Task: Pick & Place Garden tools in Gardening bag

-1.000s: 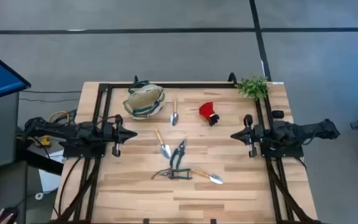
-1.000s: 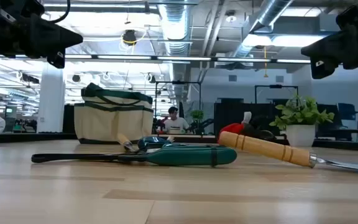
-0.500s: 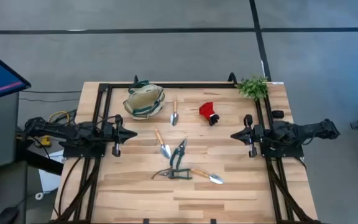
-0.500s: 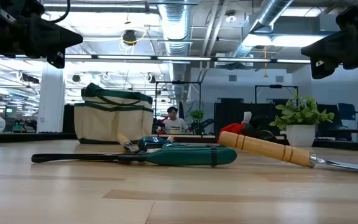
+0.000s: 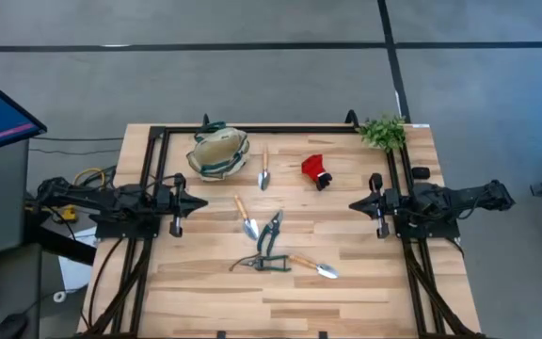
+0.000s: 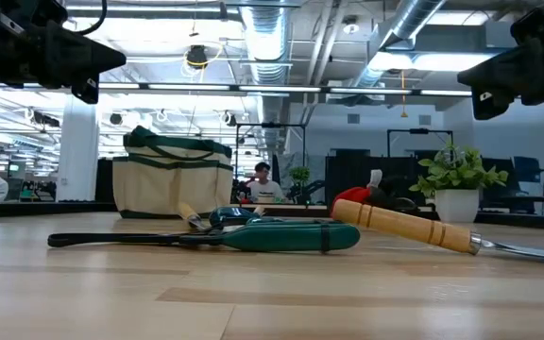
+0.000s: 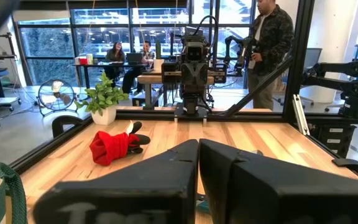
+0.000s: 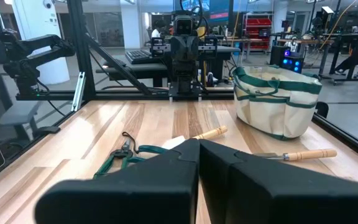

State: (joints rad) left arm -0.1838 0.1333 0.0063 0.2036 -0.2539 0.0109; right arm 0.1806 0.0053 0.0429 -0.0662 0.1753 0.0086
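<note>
The gardening bag [image 5: 218, 153] is being kept at the far left of the table [image 5: 205, 301], standing upright, ahead of and inward from the left gripper [image 5: 201, 202]. The tools are lying spread over the middle, between the two grippers: one trowel [image 5: 263, 170] just beside the bag, a red glove [image 5: 315, 169] further right, a second trowel [image 5: 245, 217] touching or nearly touching the pruning shears [image 5: 270, 234], a green-handled tool [image 5: 262, 264] and a third trowel [image 5: 314, 266] nearest the front edge. A potted plant [image 5: 383, 132] is sitting at the far right corner. The right gripper [image 5: 353, 204] is being held at the right side, facing the left one across the tools. Both pairs of fingers are pressed together and nothing is being held or touched. Bare wood is being left open along the front edge and directly before each gripper.
</note>
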